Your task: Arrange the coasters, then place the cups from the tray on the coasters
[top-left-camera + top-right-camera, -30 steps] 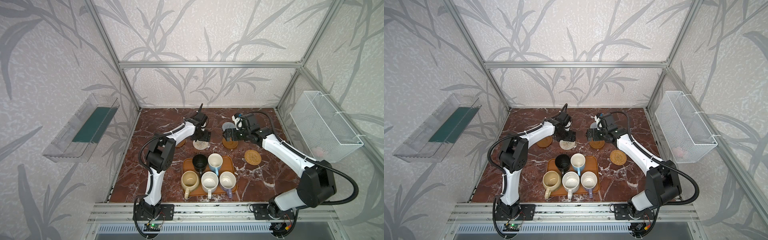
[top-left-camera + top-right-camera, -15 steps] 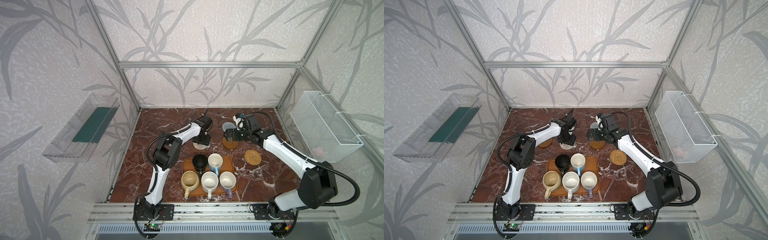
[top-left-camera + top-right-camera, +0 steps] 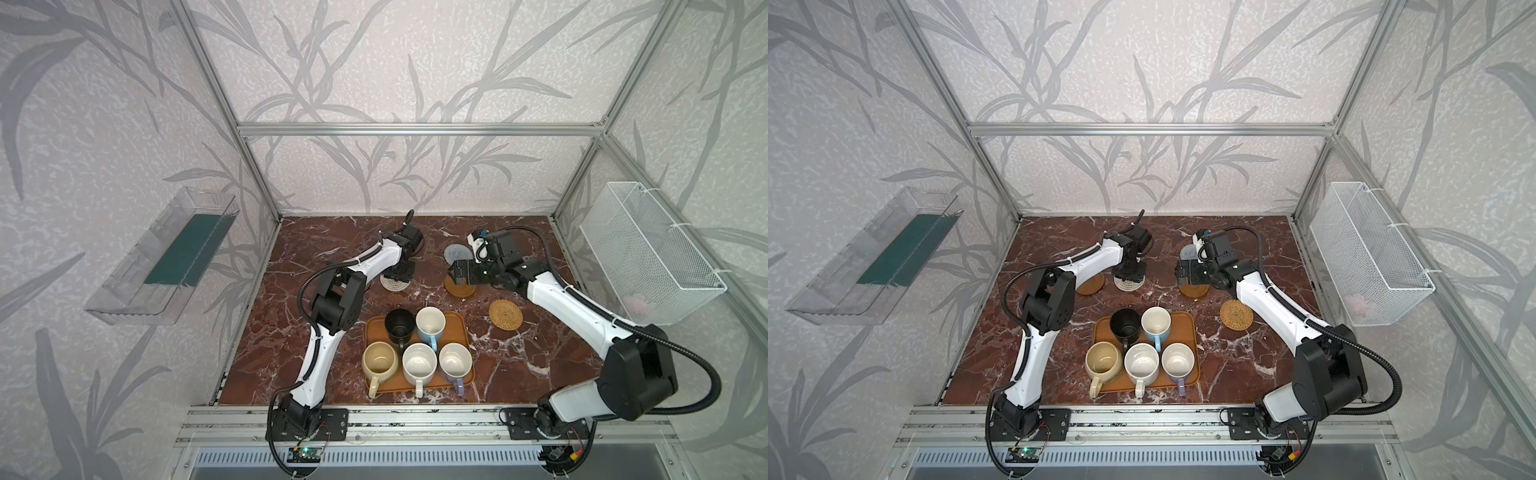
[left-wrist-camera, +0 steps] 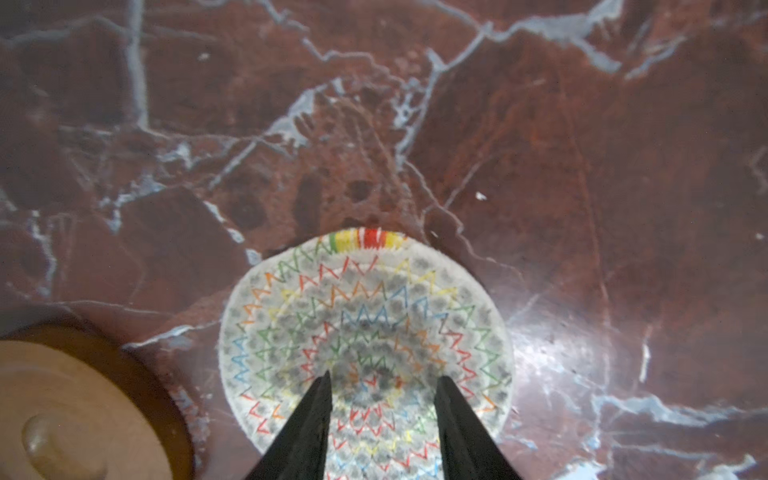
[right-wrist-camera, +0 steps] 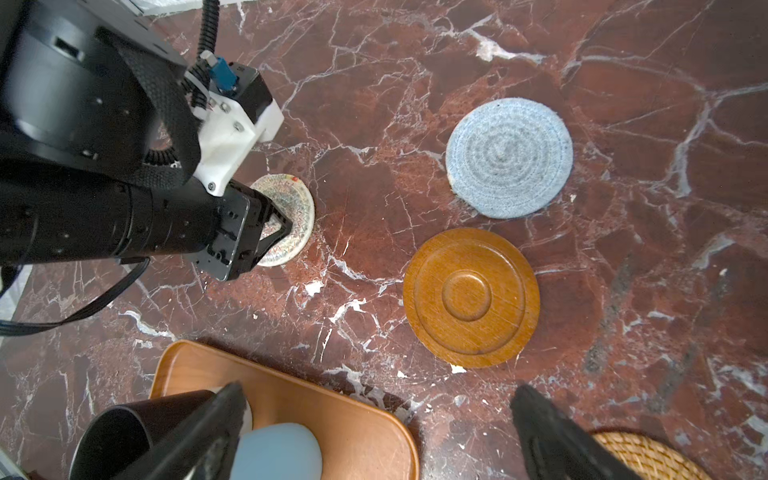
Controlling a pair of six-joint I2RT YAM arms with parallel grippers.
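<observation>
Left fingers [image 4: 309, 428] partly apart, tips down on or just over the round cream woven coaster with rainbow zigzag stitching [image 4: 365, 299]; can't tell if they touch it, and nothing is clamped between them. That coaster lies flat on the dark red marble table [image 3: 519, 365], just beside a smooth brown rimmed wooden coaster [image 4: 62, 407]. Right fingers [image 5: 548, 428] wide apart, empty, hovering near the second brown wooden coaster [image 5: 471, 297]. The round grey-blue woven coaster [image 5: 509, 158] sits just behind it, and the tan rattan coaster [image 3: 505, 314] is near, toward the front. All five coasters are flat on the table, apart, in a loose arc behind the orange-brown rectangular tray [image 3: 455, 321]. Arranging looks nearly done, the cream one likely the last to adjust. Cup half not started: black mug [image 3: 399, 326], light blue mug [image 3: 431, 324], squat cream-yellow mug [image 3: 379, 359], speckled white mug [image 3: 419, 362] and lavender mug [image 3: 455, 360] all upright on the tray, none on a coaster. Five placements left.
</observation>
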